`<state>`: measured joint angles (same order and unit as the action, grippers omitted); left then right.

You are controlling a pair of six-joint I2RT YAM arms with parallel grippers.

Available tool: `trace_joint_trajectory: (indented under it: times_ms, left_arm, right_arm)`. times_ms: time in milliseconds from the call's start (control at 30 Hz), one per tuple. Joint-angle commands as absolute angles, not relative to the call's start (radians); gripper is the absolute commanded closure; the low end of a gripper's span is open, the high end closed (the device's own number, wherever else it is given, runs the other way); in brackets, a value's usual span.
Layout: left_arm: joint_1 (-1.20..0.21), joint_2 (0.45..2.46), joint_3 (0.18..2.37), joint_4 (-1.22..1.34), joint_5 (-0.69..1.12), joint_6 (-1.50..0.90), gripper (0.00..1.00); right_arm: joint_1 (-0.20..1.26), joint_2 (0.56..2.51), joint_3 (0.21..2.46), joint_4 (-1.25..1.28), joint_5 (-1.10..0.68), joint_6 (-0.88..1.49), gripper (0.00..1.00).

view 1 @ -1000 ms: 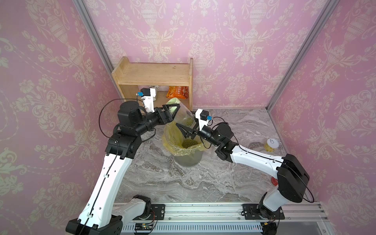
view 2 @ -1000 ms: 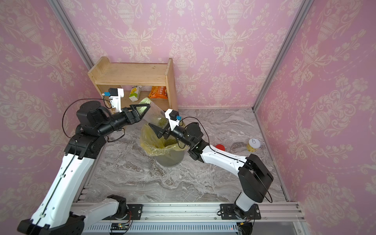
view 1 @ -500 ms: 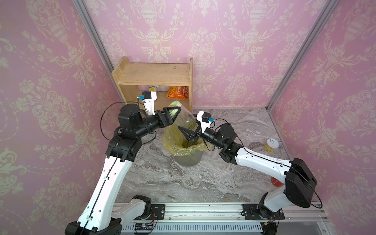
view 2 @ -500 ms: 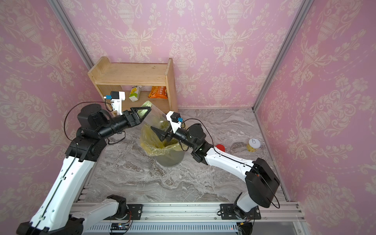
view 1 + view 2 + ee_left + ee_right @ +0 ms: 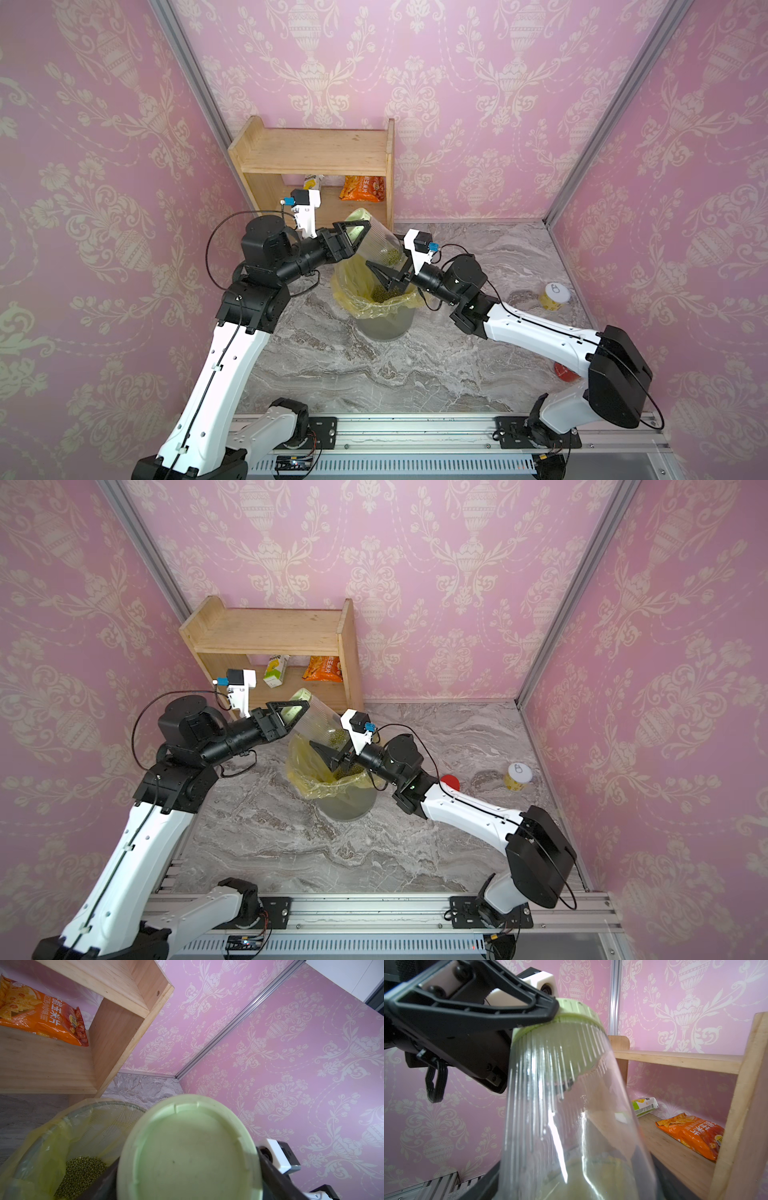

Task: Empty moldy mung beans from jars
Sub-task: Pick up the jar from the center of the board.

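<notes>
In both top views your left pincer (image 5: 360,237) clasps the pale green lid (image 5: 358,216) of the ribbed jar (image 5: 320,719). Your right pincer (image 5: 385,271) seems to hug the jar's lower end, where mung beans (image 5: 390,253) sit above the yellow-lined bin (image 5: 384,328).

Left wrist: the lid (image 5: 187,1153) fills the jaws.

Right wrist: the jar (image 5: 566,1115) rises between the jaws.

The lid looks due off, so grip low and twist squarely over the bin.

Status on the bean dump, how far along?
Done: mung beans are already heaped in the yellow-lined bin. In hand: left gripper and right gripper hold the ribbed jar tilted over it, pale green end up, some beans inside. To do: take off the lid, then pour. Also in view are a white-topped yellow can and a red-topped item I can't identify.
</notes>
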<state>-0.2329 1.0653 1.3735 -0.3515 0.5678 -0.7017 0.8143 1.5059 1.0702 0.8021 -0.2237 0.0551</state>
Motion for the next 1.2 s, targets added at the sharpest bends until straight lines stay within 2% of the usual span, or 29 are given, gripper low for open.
trace_joint_trajectory:
  times_ms: [0,300,667,1167]
  left_arm:
    - [-0.212,1.042,1.364,-0.288,0.483,-0.663,0.14]
    - [-0.213,1.032,1.356,-0.298,0.461,-0.649,0.11]
    - [-0.213,1.047,1.353,-0.29,0.466,-0.651,0.15]
    - [-0.213,1.051,1.353,-0.301,0.45,-0.629,0.15]
  right_arm:
    - [0.811,1.417,1.076,0.925,-0.231,0.101,0.55]
    - [0.802,1.414,1.076,0.923,-0.237,0.116,0.56]
    - [0.802,1.447,1.1,0.932,-0.247,0.134,0.57]
    - [0.799,1.468,1.114,0.945,-0.237,0.15,0.6]
